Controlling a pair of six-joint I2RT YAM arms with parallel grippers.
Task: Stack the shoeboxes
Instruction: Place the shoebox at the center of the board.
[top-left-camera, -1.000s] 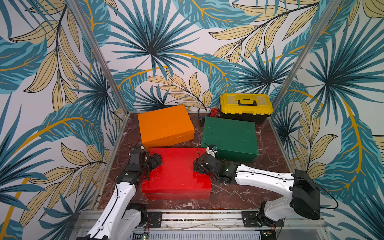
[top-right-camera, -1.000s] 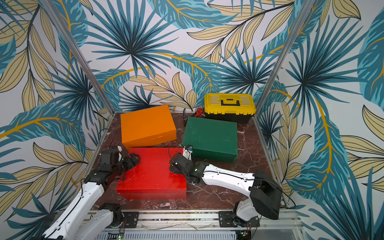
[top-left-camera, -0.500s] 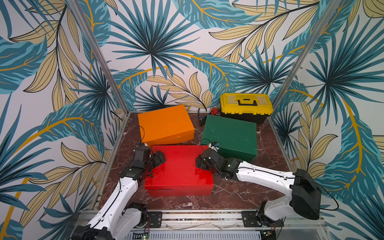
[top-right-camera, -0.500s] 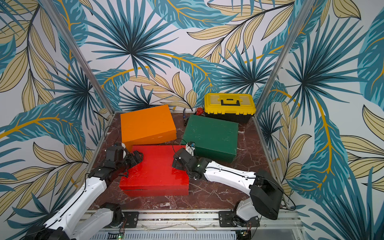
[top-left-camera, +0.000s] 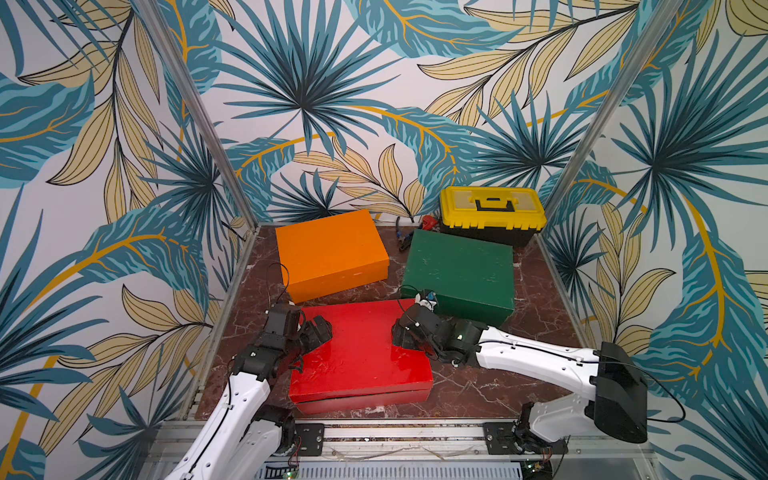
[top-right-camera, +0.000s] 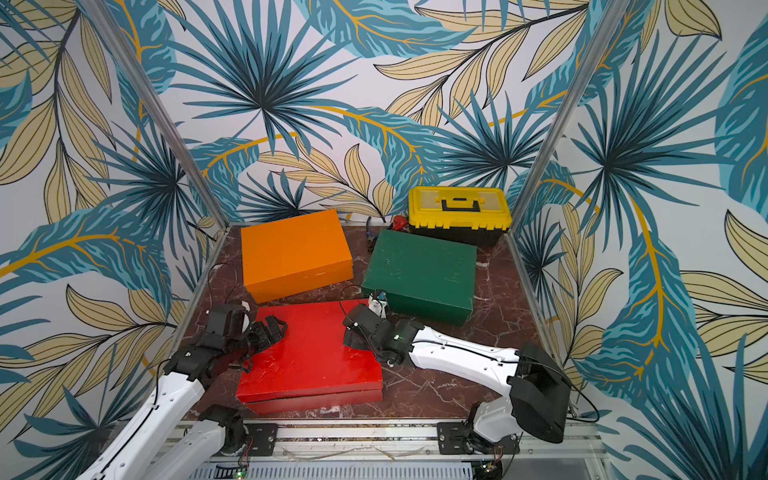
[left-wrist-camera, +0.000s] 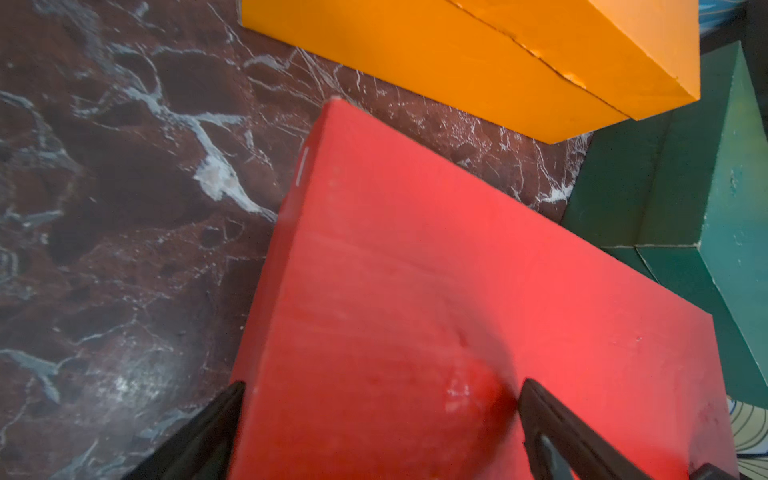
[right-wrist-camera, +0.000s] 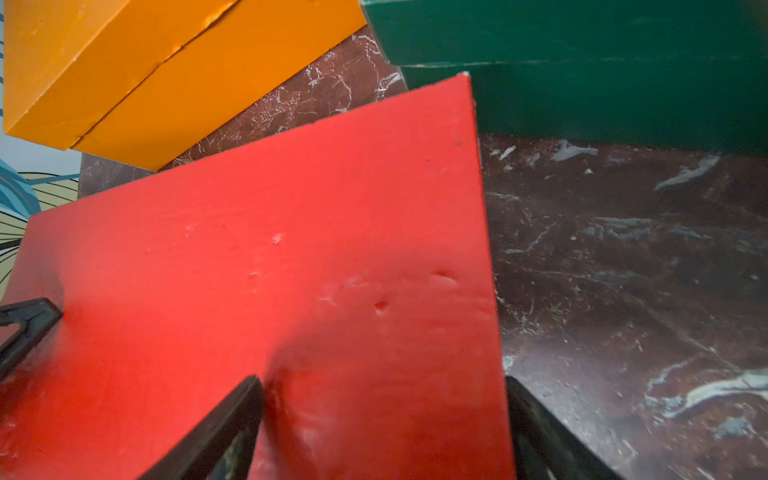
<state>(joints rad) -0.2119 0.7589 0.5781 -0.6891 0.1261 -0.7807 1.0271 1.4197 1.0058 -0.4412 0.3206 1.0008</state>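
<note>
red shoebox (top-left-camera: 362, 359) has slid slightly nearer the front; left hand (top-left-camera: 316, 331) and right hand (top-left-camera: 400, 337) both spread astride its edges.

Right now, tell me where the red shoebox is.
In both top views the red shoebox sits front and centre on the floor, nearer than the orange shoebox and the green shoebox.

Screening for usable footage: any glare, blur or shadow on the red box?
Both top views are sharp, with whitish glare streaks on the red box lid. Left wrist view: soft, its edge smeared, a dark shadow on the lid. Right wrist view: soft up close, similar shadow.
</note>
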